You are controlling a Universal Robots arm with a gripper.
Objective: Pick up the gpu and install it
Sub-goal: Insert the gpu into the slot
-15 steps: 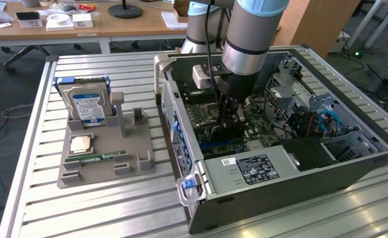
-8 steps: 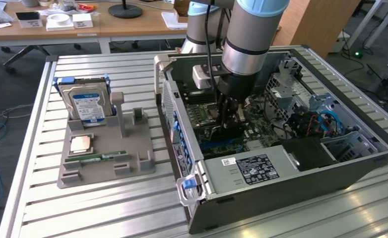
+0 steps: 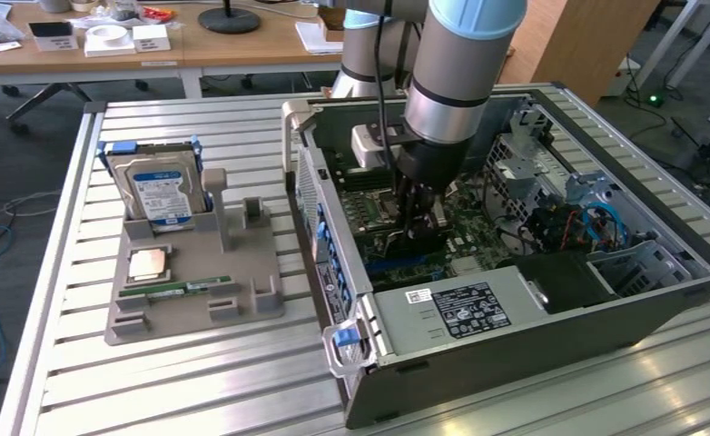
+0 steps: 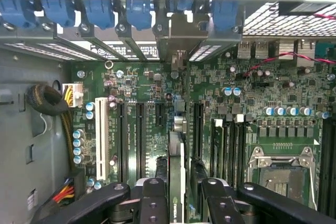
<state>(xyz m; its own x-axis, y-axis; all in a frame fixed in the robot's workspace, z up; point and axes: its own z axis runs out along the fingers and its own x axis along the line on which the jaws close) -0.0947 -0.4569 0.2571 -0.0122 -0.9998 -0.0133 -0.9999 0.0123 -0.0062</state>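
Note:
My gripper [image 3: 419, 227] reaches down inside the open computer case [image 3: 645, 300], over the green motherboard [image 4: 142, 77]. It is shut on the gpu [image 4: 177, 156], which appears edge-on as a thin upright card between the two black fingers [image 4: 154, 198]. The card runs from the fingers toward the case's rear wall. Its silver bracket [image 4: 178, 32] sits against the rear slot openings, under the blue clips [image 4: 139, 11]. The card stands along the motherboard between the black expansion slots [image 4: 139, 129]; whether it is seated I cannot tell. In the exterior view the gpu [image 3: 426, 238] is a dark shape below the wrist.
On the exterior view's left, a grey holder tray [image 3: 192, 313] carries an upright silver hard drive [image 3: 162, 186], a processor chip [image 3: 149, 263] and a narrow green memory stick [image 3: 192, 288]. The power supply [image 3: 464, 309], drive cages [image 3: 640, 263] and cables [image 4: 50, 100] crowd the case interior.

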